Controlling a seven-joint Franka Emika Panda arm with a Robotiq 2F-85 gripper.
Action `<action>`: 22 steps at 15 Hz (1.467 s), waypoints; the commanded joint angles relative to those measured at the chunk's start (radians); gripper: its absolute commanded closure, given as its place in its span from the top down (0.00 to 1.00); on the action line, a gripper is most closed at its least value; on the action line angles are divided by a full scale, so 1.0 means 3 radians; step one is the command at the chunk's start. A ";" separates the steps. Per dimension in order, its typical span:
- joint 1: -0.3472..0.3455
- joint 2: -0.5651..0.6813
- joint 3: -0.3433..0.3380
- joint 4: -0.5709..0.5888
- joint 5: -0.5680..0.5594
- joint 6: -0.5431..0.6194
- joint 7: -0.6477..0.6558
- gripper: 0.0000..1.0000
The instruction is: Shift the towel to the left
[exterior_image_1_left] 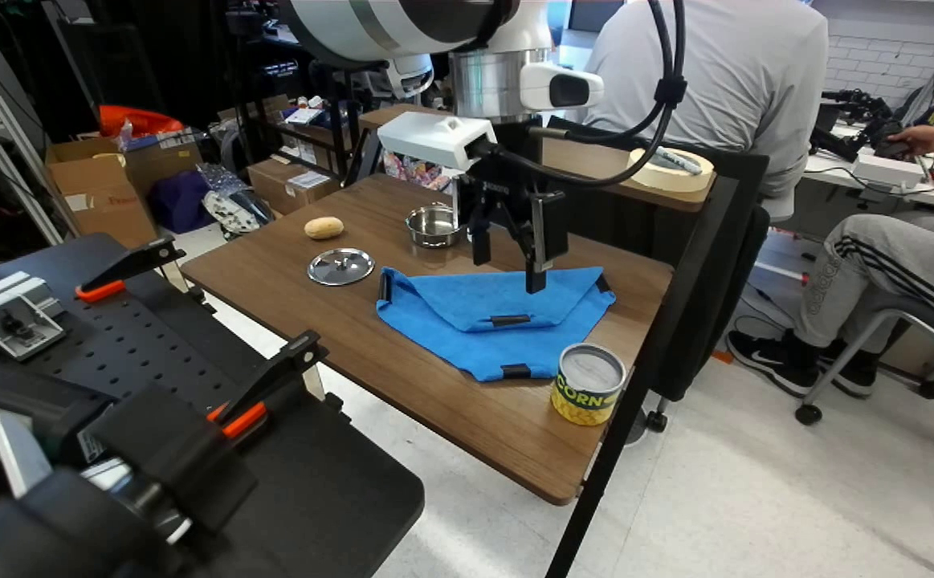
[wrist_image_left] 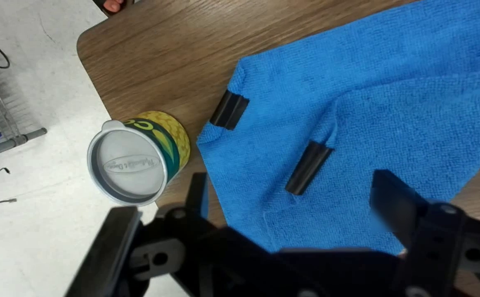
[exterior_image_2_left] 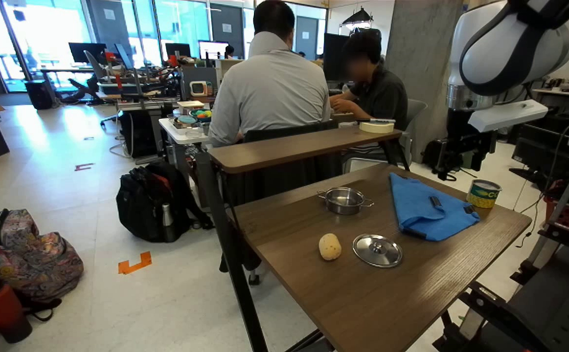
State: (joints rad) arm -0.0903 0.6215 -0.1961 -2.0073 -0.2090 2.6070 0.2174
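Black two-fingered gripper point(exterior_image_1_left: 508, 269) hovering over folded bright-blue cloth towel point(exterior_image_1_left: 492, 341), jaws standing apart, holding nothing. Likely lining up grasp; next needing descent, firm pinch.

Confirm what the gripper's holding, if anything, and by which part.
Nothing is held. The gripper is open, its jaws apart and empty, above the blue towel.
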 commanded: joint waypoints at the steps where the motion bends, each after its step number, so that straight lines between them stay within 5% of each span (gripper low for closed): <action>1: 0.0072 0.0226 -0.0058 0.0206 0.0066 -0.0116 -0.0005 1.00; 12: -0.0003 0.1017 0.0078 0.0970 0.0445 -0.0084 -0.0068 1.00; 22: 0.0050 0.1330 0.0143 0.1310 0.0480 0.0041 -0.0130 1.00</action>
State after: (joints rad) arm -0.0829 0.9756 -0.1644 -1.6725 -0.0842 2.6060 0.1975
